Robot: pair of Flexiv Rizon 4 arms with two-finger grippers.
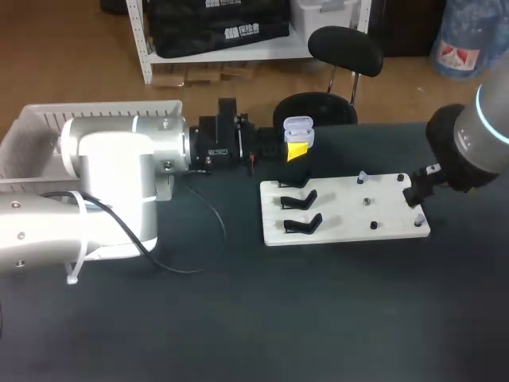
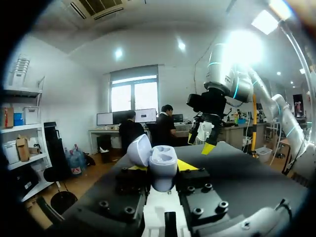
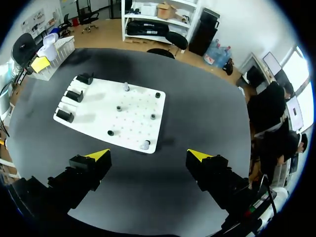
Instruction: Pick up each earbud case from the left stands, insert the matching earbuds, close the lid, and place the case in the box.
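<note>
The left hand (image 1: 294, 150) pinches the pale lavender earbud case (image 2: 160, 160), lid open, at eleven o'clock off the white perforated board (image 3: 133, 116), seemingly presenting its sockets for loading, while the spread right hand (image 3: 148, 157) hovers over the board's three o'clock end.

Print check: no legible text, label, number or sign on the earbud case (image 1: 298, 127), the white board (image 1: 342, 216) or the tabletop (image 1: 318, 318).

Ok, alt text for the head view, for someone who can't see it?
The left end effector holds an open white earbud case just behind a white board with three black stands on a dark table. The right arm is at the board's right end.
</note>
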